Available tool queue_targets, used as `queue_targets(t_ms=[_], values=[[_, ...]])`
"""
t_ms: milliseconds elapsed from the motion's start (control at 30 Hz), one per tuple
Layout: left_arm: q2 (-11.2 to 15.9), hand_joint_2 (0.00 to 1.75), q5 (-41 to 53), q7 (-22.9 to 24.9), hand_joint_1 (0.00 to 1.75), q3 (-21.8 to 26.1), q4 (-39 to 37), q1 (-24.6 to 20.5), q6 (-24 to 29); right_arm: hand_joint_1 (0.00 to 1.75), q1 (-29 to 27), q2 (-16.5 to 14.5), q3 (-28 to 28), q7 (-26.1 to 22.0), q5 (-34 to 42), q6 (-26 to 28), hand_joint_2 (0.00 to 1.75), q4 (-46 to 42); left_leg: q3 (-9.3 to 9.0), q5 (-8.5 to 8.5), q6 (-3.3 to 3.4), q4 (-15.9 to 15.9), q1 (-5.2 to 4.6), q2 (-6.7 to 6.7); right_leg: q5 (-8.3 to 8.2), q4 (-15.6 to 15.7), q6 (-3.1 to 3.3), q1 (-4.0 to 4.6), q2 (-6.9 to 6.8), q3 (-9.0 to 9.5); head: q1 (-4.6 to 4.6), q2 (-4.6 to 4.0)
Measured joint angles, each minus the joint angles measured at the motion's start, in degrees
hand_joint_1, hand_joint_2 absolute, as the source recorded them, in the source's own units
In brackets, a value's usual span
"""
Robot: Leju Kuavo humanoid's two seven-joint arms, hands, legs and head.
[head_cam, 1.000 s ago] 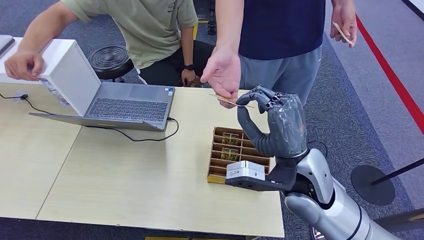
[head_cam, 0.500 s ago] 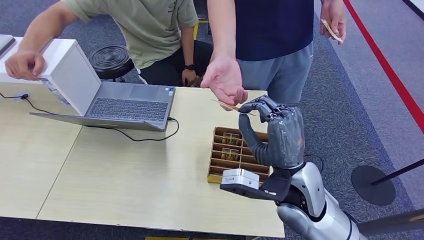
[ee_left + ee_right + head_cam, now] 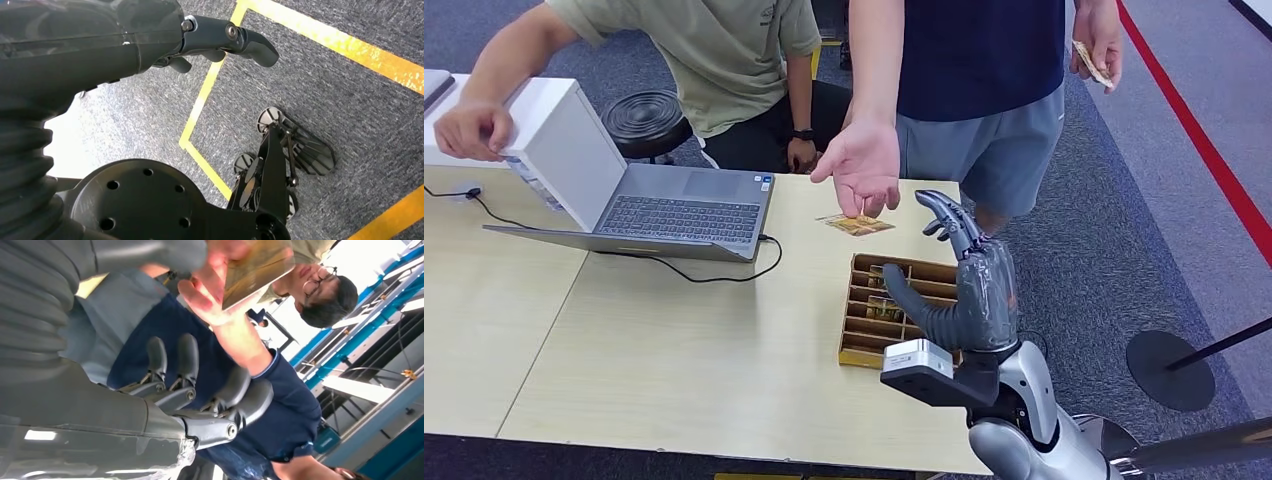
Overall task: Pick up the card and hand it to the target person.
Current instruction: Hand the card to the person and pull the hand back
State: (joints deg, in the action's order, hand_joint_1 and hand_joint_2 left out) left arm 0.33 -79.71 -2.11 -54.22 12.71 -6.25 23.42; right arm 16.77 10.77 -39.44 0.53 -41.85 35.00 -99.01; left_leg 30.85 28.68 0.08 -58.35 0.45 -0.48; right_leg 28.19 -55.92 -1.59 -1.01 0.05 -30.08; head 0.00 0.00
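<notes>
The card (image 3: 856,225) has left the right robot hand (image 3: 964,280). A second ago it was pinched between that hand's thumb and fingertips, held up just under the standing person's open palm; half a second ago it was still there, touching the palm. Now the robot hand has dropped back and lower, fingers spread and straightened, thumb out to the left, holding nothing.

In the head view the card shows flat and face up, just under the person's hand (image 3: 860,170), above the far part of the desk (image 3: 674,360), to the right of the laptop (image 3: 649,215) and just beyond the far edge of the wooden divider tray (image 3: 856,330). Whether it rests on the desk or hangs from the person's fingertips cannot be told from this view. In the right wrist view a card (image 3: 255,267) lies against the person's palm (image 3: 212,295), fingers curled behind it, which suggests the person may have it.

So the release has been made. If the person has hold of the card, the handover is all but done and the robot hand need only withdraw. If it has slipped to the desk, the pass has failed and the card would have to be lifted again from a flat surface, which is awkward for thick fingers.

The left robot hand (image 3: 150,40) hangs by the floor, fingers extended, holding nothing.
</notes>
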Motion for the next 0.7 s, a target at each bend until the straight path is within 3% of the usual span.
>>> queue_targets(t_ms=[467, 567, 700], values=[[-0.15, 0.00, 0.18, -0.07, 0.00, -0.18, 0.03, 0.02, -0.26, 0.00, -0.37, -2.01, 0.69, -4.04, 4.82, -0.64, 1.75, 1.42, 0.01, 0.00, 0.00, -0.01, 0.00, 0.00, 0.00, -0.02, 0.00, 0.00, 0.00, -0.01, 0.00, 0.00], [-0.19, 0.00, -0.12, -0.20, 0.00, 0.15, -0.04, 0.04, -0.32, 0.00, 1.36, -0.80, 0.47, -2.35, 6.27, -4.53, 1.75, 1.13, 0.03, 0.01, 0.01, -0.04, -0.01, 0.01, 0.02, -0.05, -0.01, -0.02, 0.01, -0.04, 0.00, 0.00], [-0.41, 0.00, -0.68, -0.46, 0.00, 0.83, -0.16, 0.10, -0.14, 0.00, 4.43, 3.88, 0.27, 1.21, 12.37, -13.92, 1.75, 1.51, 0.08, 0.01, 0.02, -0.08, -0.02, 0.04, -0.01, -0.07, -0.02, -0.02, 0.04, -0.08, 0.00, 0.00]])
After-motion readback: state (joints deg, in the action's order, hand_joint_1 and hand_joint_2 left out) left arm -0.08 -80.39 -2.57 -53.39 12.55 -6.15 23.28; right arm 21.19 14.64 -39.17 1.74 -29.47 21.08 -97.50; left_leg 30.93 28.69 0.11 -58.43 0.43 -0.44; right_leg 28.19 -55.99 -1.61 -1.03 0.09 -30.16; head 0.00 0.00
